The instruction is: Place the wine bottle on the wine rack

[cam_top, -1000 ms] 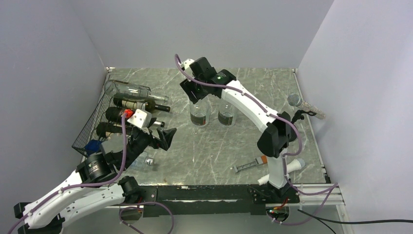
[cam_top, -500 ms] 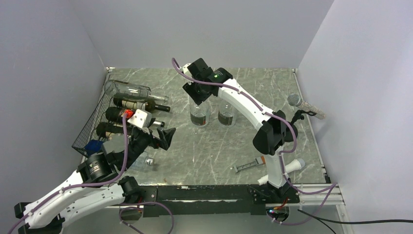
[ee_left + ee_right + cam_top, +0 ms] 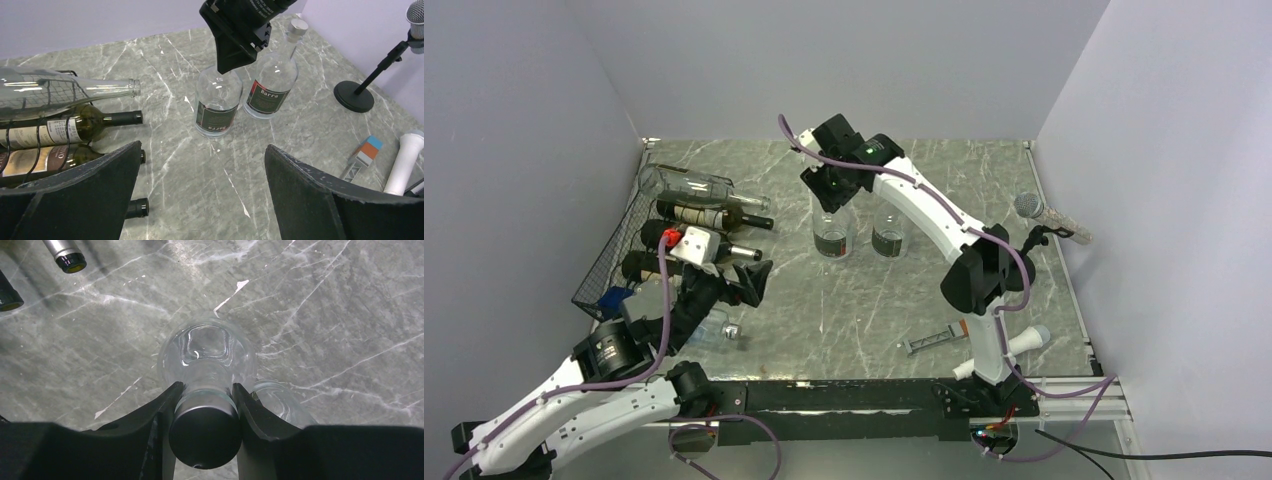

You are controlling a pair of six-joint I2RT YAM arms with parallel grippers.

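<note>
Grey-green marble counter (image 3: pixel 854 300) walled in pale lilac; the wine bottle (image 3: pixel 835 236), clear glass with a dark label, stands upright near the counter's middle, well apart from the wine rack (image 3: pixel 614 255) at the left edge; the right fingers (image 3: pixel 155 415) are clamped on its neck just under the dark cap; a second clear bottle (image 3: pixel 888 232) stands just beside it; the left fingers (image 3: pixel 90 190) are spread wide, holding nothing, hovering near the rack, where several bottles lie on their sides.
</note>
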